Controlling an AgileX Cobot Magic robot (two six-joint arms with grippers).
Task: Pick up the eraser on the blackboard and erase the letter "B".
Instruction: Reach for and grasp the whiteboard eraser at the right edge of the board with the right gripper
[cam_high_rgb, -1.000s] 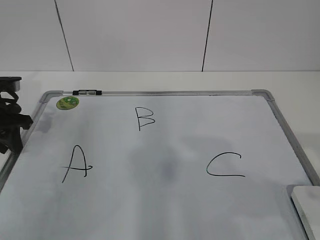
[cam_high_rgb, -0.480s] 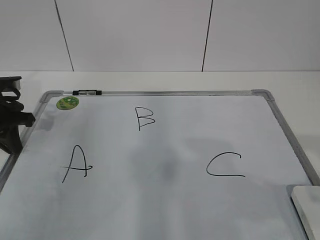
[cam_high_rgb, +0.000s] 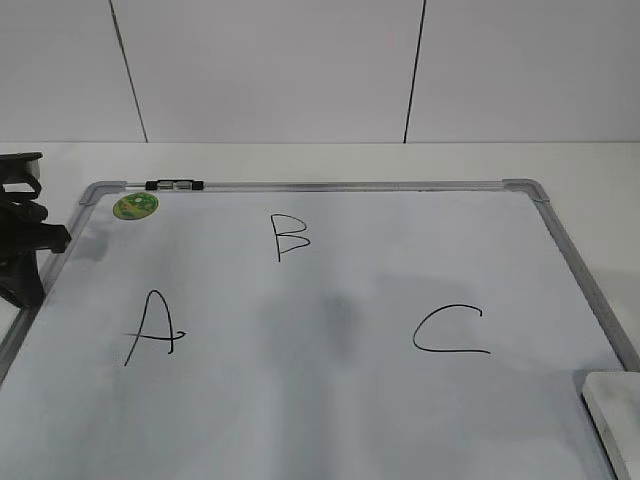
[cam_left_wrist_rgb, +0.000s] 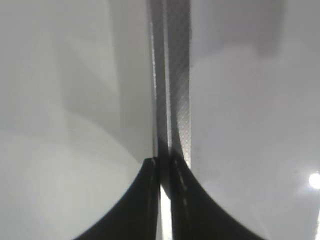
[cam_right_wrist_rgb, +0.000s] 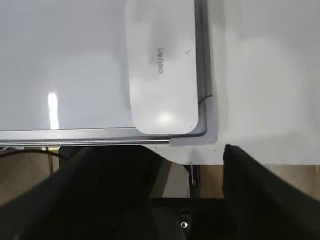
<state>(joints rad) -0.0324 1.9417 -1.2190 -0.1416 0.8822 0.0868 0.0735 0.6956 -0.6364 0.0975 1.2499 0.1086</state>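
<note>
At near-right corner of the blackboard (cam_right_wrist_rgb: 75, 70) lies the eraser (cam_right_wrist_rgb: 161, 65), just ahead of right gripper (cam_right_wrist_rgb: 187, 165), fingers spread wide, not touching. Letter "B" (cam_high_rgb: 290, 236) sits far-center; left gripper (cam_left_wrist_rgb: 165, 172) pressed together over frame, w/ nothing held.

Large white dry-erase blackboard (cam_high_rgb: 330, 400) smooth and faintly glossy, catching a bright glint in the right wrist view, edged in brushed silver metal with a satin sheen and duller grey plastic corner caps (cam_right_wrist_rgb: 210, 122); flat white rounded-rectangular plastic eraser (cam_right_wrist_rgb: 161, 65) smooth, semi-gloss, softly reflecting light around its small grey print. Black left gripper (cam_left_wrist_rgb: 165, 200) matt, hard plastic by the look; white tabletop (cam_high_rgb: 590, 165) plain and matt; small round green sticker (cam_high_rgb: 135, 206) slightly shiny.
</note>
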